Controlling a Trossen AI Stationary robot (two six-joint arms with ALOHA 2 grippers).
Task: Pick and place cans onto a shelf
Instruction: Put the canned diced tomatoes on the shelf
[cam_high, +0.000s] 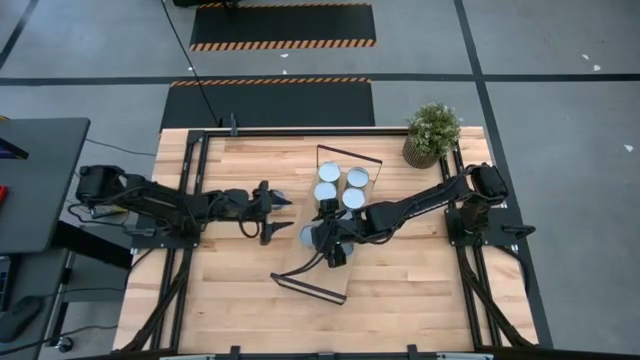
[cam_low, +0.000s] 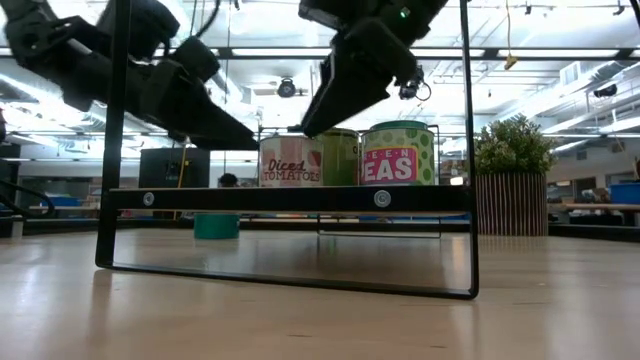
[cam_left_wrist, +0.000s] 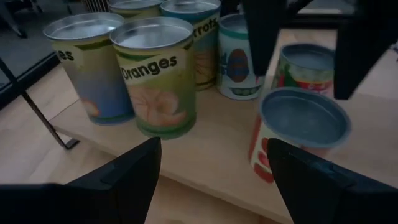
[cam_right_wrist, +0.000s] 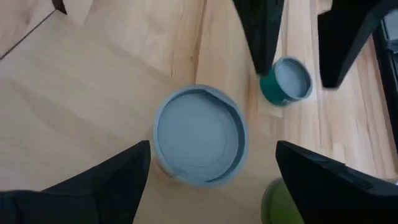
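Hovering over the shelf (cam_high: 335, 235), the right gripper (cam_high: 325, 238) has its fingers spread wide above 1 can (cam_right_wrist: 199, 135), touching nothing. 5 more cans (cam_high: 342, 188) stand together on the shelf, toward the potted plant (cam_high: 432, 133). The left gripper (cam_high: 278, 212), also released and empty, waits just beside the shelf.

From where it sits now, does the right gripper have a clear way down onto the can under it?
Probably yes. The right gripper hangs open straight above the can, a finger on each side, its round top uncovered. The left gripper is close beyond it, not between them.
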